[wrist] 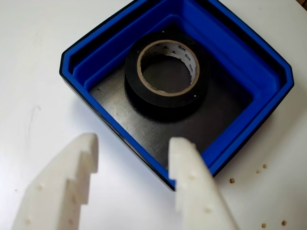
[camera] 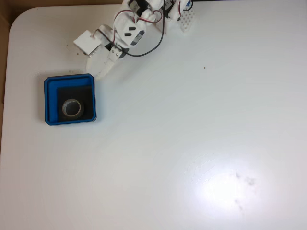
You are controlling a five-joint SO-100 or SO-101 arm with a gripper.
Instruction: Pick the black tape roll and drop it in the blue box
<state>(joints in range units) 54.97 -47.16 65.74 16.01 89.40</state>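
A smooth white table [camera: 192,143] with a rounded corner carries everything, glossy enough to throw back a bright glare patch in the fixed view. The white arm [camera: 127,28] reaches in from the top edge of that view, red and black wires looping along it, and slants down toward the box. The box [camera: 50,96] is a shallow square tray of bright-blue plastic with rounded corners, stepped inner walls and a matte black bottom; it sits near the table's left side. The tape [wrist: 165,76], a flat black ring with a greyish printed inner rim and an open centre, lies flat on the box's bottom, apart from the walls. The gripper [wrist: 136,151] hangs just outside the box's near corner in the wrist view, its two white, blocky, notched fingers [wrist: 72,177] partly open and holding nothing. A few small brown specks [wrist: 259,170] dot the table beside the box.
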